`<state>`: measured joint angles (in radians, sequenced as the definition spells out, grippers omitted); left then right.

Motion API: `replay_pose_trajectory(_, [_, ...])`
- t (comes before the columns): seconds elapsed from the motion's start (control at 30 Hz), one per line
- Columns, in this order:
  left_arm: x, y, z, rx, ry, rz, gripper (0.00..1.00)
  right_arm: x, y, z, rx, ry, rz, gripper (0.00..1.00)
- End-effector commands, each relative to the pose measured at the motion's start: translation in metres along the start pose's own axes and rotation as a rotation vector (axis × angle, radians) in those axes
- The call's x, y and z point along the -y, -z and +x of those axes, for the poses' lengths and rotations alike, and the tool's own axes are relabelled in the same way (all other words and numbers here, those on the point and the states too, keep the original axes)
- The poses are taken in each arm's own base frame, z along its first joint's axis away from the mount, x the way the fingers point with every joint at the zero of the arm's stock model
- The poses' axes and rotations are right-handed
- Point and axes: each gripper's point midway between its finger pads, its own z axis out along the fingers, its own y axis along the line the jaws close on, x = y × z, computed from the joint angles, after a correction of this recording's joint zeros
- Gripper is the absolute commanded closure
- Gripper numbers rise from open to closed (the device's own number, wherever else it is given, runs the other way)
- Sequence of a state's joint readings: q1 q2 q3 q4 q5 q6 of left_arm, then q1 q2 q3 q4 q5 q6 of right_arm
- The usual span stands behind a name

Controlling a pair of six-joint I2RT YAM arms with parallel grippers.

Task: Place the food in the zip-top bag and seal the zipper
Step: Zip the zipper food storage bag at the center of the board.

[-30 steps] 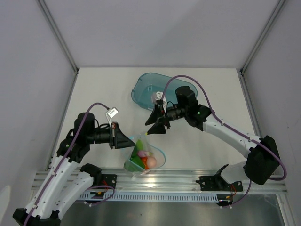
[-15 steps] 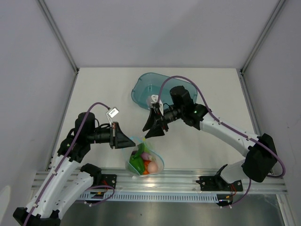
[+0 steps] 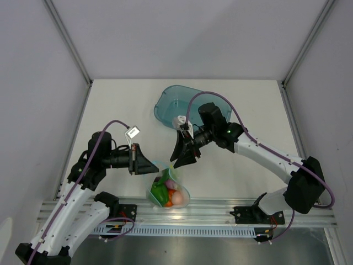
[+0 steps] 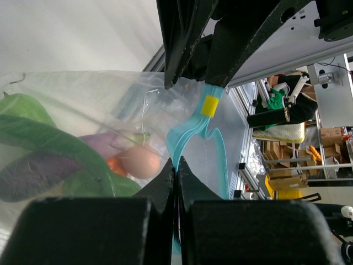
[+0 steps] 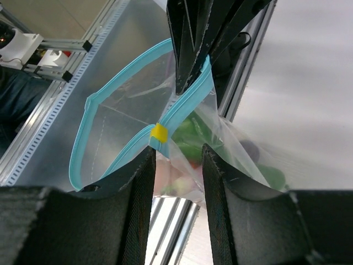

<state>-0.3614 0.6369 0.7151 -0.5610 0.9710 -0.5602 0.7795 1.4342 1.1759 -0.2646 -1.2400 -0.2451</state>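
Right gripper (image 3: 177, 159) has shifted slightly level to bag mouth. Jaws half apart, straddling zipper (image 5: 190, 102) at yellow tab (image 5: 160, 132), not pinching yet. Left gripper (image 3: 156, 167) clamped tight on zipper end. Zip-top bag (image 3: 185, 190) sags near front rail (image 3: 220, 207), food (image 3: 162, 190) inside. Film thin, limp, probably slippery; load looks light. Best hold likely stiffer teal strip, not film.

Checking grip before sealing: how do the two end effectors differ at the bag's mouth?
The left end effector is shut, pinching the zipper; the right end effector has jaws apart, straddling it. Left reaches in sideways, right from the far side. Both are at the mouth of the zip-top bag.
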Motion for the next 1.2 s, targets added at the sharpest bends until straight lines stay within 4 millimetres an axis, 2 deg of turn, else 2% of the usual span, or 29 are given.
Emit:
replay_pose_trajectory(0.0, [0.006, 0.000, -0.003, 0.003, -0.016, 0.033, 1.00, -0.012, -0.002, 0.004, 0.003, 0.008, -0.060, 0.59])
replay_pose_trajectory(0.2, [0.004, -0.002, -0.003, 0.002, -0.006, 0.034, 1.00, -0.008, -0.004, 0.013, -0.005, 0.020, -0.004, 0.60])
replay_pose_trajectory(0.37, [0.006, -0.001, -0.004, 0.005, -0.010, 0.042, 0.99, -0.004, -0.007, 0.006, 0.029, 0.045, 0.030, 0.60])
replay_pose_trajectory(0.5, [0.007, -0.001, -0.003, 0.003, -0.008, 0.047, 0.99, 0.007, -0.016, 0.005, 0.031, 0.064, 0.091, 0.55])
replay_pose_trajectory(0.53, [0.008, 0.000, -0.003, 0.005, -0.009, 0.046, 0.99, 0.008, -0.018, -0.004, 0.059, 0.098, 0.104, 0.53])
replay_pose_trajectory(0.7, [0.006, -0.001, -0.001, 0.001, -0.003, 0.043, 0.99, 0.011, -0.021, -0.010, 0.086, 0.126, 0.150, 0.53])
replay_pose_trajectory(0.83, [0.005, -0.001, 0.000, -0.001, -0.005, 0.044, 0.99, 0.006, -0.024, -0.006, 0.064, 0.105, 0.111, 0.66])
replay_pose_trajectory(0.9, [0.005, -0.001, 0.000, -0.001, -0.008, 0.044, 0.99, 0.004, -0.025, -0.004, 0.056, 0.102, 0.098, 0.82])
replay_pose_trajectory(0.97, [0.004, -0.001, 0.000, -0.001, -0.004, 0.037, 0.99, 0.001, -0.025, -0.003, 0.051, 0.093, 0.093, 0.93])
replay_pose_trajectory(1.07, [-0.001, 0.001, 0.002, 0.002, -0.017, 0.003, 0.99, 0.005, -0.021, -0.007, 0.059, 0.070, 0.149, 1.00])
replay_pose_trajectory(1.17, [-0.006, 0.004, 0.001, 0.013, -0.029, -0.050, 0.96, 0.005, -0.016, -0.016, 0.094, 0.049, 0.188, 1.00])
